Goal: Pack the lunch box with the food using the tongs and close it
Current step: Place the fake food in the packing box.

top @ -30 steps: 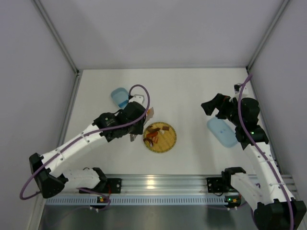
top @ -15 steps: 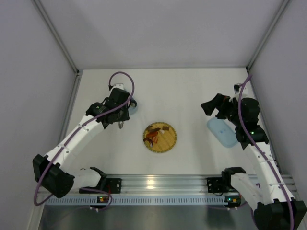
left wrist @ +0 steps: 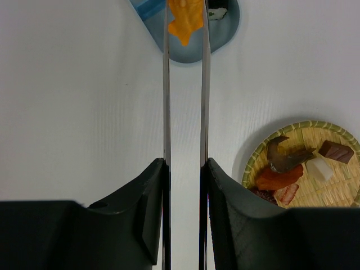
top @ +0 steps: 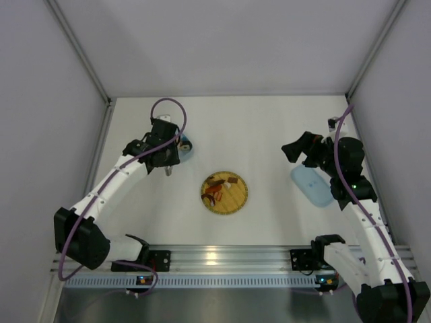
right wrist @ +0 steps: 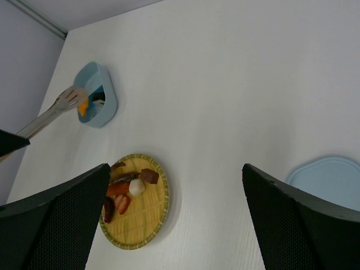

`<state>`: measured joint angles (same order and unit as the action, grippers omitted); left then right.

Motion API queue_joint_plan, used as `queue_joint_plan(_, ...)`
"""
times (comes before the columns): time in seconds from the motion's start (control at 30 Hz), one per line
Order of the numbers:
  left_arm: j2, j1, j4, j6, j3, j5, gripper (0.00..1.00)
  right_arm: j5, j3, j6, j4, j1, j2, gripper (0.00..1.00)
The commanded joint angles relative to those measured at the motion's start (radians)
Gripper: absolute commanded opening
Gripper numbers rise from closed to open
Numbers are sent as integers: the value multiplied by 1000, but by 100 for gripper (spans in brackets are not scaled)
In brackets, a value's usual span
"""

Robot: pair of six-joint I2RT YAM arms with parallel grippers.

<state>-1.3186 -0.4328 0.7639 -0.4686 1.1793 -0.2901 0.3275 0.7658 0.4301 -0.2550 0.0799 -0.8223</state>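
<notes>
My left gripper is shut on the silver tongs, one arm against each finger. The tong tips pinch an orange piece of food just over the open light-blue lunch box, which holds a white piece with a dark top. From above, the left gripper covers most of the lunch box. More food lies on the yellow woven plate. My right gripper is open and empty above the table, beside the blue lid.
The plate sits mid-table between the arms, with red, brown and white pieces on its far half. The lid lies flat at the right. Grey walls enclose the table on three sides.
The left arm has swung from the plate to the back left, carrying the tongs and the orange piece over the lunch box. The right arm has not moved.
</notes>
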Motion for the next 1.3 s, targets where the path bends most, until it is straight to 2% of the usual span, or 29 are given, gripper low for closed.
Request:
queue_joint_plan(0.0, -7, 3, -80, 13, -12, 20, 31, 13, -5, -5, 54, -15, 2, 99)
queue_joint_plan(0.5, -8, 8, -74, 10, -35, -12, 32, 16, -11, -13, 56, -15, -5, 99)
queue_joint_plan(0.67, 18, 8, -60, 12, -40, -30, 37, 15, -10, -10, 59, -15, -8, 100)
queue_joint_plan(0.77, 33, 9, -55, 12, -46, -32, 43, 18, -8, -8, 60, -15, -8, 99)
queue_joint_plan(1.27, 48, 8, -60, 12, -60, -9, 43, 13, -5, -10, 54, -15, -8, 99)
